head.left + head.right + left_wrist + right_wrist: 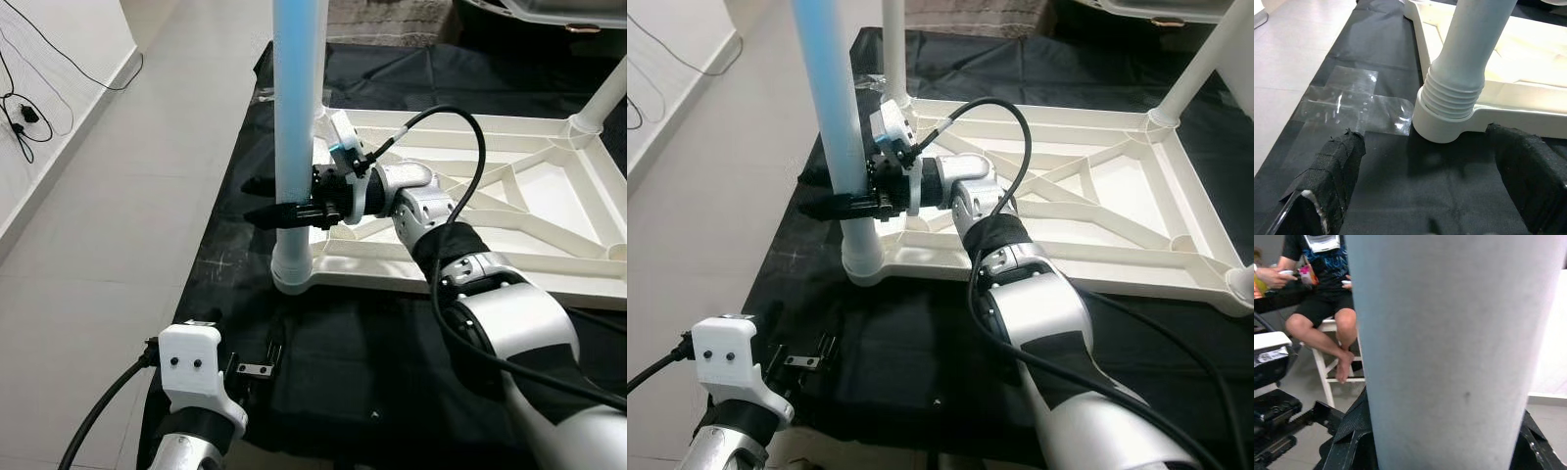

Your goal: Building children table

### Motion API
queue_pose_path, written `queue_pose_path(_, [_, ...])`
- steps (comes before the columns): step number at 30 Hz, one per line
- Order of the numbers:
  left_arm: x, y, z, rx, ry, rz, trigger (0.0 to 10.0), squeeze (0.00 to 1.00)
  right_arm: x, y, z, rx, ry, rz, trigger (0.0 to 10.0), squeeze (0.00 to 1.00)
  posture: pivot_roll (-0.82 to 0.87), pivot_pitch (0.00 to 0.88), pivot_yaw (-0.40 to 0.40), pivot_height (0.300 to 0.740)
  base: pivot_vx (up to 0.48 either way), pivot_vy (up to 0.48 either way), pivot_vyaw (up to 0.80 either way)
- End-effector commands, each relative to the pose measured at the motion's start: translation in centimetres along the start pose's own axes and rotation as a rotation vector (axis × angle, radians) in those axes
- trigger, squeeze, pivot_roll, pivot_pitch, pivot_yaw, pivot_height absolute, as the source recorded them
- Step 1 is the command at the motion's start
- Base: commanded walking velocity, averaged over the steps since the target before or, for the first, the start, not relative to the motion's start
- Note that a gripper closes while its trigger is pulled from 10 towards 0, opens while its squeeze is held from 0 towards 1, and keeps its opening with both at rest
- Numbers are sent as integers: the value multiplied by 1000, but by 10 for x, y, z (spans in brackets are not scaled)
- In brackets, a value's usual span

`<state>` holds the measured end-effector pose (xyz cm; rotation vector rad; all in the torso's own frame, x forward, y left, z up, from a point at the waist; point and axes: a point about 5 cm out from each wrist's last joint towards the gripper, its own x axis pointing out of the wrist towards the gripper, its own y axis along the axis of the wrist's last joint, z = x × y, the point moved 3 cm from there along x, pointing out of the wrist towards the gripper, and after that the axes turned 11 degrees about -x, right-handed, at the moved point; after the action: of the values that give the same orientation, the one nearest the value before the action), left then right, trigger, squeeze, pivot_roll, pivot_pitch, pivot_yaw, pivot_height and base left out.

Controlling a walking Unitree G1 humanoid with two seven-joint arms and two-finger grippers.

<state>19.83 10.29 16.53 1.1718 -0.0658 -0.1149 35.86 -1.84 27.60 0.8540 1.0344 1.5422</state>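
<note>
Lowest in the head views, the left hand (257, 370) is being held just above the black cloth (372, 362), its fingers (1334, 171) spread apart around nothing, with the leg's threaded base lying beyond the gap between them. Close by on the cloth, a patch of clear tape (1356, 100) is catching the light.

Further out, the tabletop (1087, 211) is lying upside down on the cloth, which is spread over a table above the pale floor (127, 215). It is white plastic with crossed ribs on its underside and a round socket at each corner. A pale blue-white leg (297, 117) is standing upright in the near left socket (1442, 120), its ridged thread partly showing above the collar. Two more white legs (1205, 64) are standing in the far sockets, and all are cut off by the frame's top edge.

The right hand (284, 199) is clamped on the leg a little above the socket, one black finger on either side. In the right wrist view the leg is blocking most of the scene; beside it a seated person (1327, 298) is partly visible on a white stool (1327, 362).

No writing can be read anywhere.
</note>
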Motion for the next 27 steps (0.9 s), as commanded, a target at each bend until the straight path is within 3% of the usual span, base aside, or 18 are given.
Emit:
queue_pose_path(1, [-2,-5,0,3,6,-24,10000,0,7,-21,-14,92,63,-19,10000,0,151,242,-55,740,0,0,0])
queue_pose_path(10, [-2,-5,0,5,5,-23,10000,0,17,-28,-22,80,100,-11,10000,0,150,243,-50,740,0,0,0])
queue_pose_path(16, [-1,-4,0,5,3,-21,10000,0,18,-39,-26,41,122,-89,10000,0,149,243,-53,740,0,0,0])
queue_pose_path(21, [0,-4,-2,9,4,-19,10000,0,16,-59,-24,68,30,-239,10000,0,145,242,-47,740,0,0,0])
queue_pose_path(27, [2,-3,-2,12,0,-15,10000,0,16,-68,-13,109,-122,-312,10000,0,144,240,-46,740,0,0,0])
